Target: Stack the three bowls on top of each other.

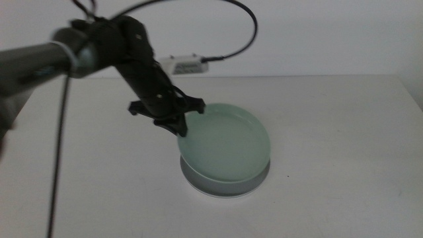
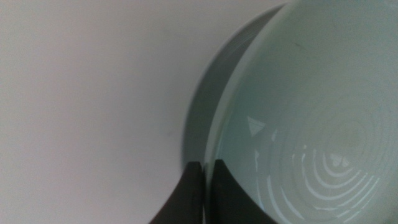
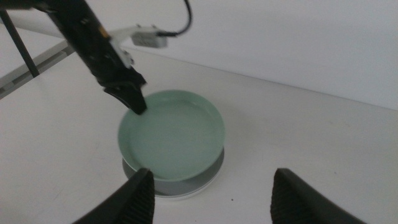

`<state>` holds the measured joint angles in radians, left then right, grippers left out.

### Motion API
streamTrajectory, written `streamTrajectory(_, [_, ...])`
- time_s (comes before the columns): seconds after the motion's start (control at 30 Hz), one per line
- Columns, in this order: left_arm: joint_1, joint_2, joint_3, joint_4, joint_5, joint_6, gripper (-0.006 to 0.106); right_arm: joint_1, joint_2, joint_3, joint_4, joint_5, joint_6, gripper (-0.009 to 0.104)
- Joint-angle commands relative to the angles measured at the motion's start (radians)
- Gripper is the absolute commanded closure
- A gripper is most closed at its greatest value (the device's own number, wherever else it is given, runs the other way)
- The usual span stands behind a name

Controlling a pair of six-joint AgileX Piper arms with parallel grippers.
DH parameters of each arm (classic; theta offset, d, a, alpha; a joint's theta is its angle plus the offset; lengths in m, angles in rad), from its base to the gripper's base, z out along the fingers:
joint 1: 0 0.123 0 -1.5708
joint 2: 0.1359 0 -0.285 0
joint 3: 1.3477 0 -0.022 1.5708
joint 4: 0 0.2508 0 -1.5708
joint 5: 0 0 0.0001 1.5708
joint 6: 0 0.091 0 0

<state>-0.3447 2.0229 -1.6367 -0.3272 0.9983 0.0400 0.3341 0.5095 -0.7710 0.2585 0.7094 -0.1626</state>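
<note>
Left claw [image 1: 178,125] clamped on mint bowl [image 1: 228,142] rim

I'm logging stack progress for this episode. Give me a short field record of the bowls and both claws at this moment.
top bowl: mint green bowl, tilted, over the stack
below it: grey-blue bowl, only its edge showing
bottom: white bowl, thin rim visible
left claw: shut on the mint green bowl's rim, far-left side
right claw: open, waiting back from the stack, holding nothing
surface: white table
</note>
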Motion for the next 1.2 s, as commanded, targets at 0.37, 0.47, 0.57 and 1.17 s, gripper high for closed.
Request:
streamTrajectory(0.37, [-0.014, 0.03, -0.099, 0.022, 0.066, -0.013, 0.057, -0.003, 0.003, -0.025, -0.004, -0.075, -0.007, 0.047])
streamTrajectory(0.47, [-0.005, 0.012, -0.099, 0.074, 0.09, -0.013, 0.021, -0.003, 0.003, -0.025, -0.004, -0.075, -0.007, 0.047])
streamTrajectory(0.57, [0.014, -0.03, -0.103, 0.084, 0.092, -0.013, -0.002, -0.003, 0.003, -0.025, -0.004, -0.075, -0.007, 0.047])
streamTrajectory(1.17, [0.135, -0.381, -0.125, 0.3, 0.305, -0.046, -0.004, -0.003, 0.003, -0.025, -0.004, -0.075, -0.007, 0.047])
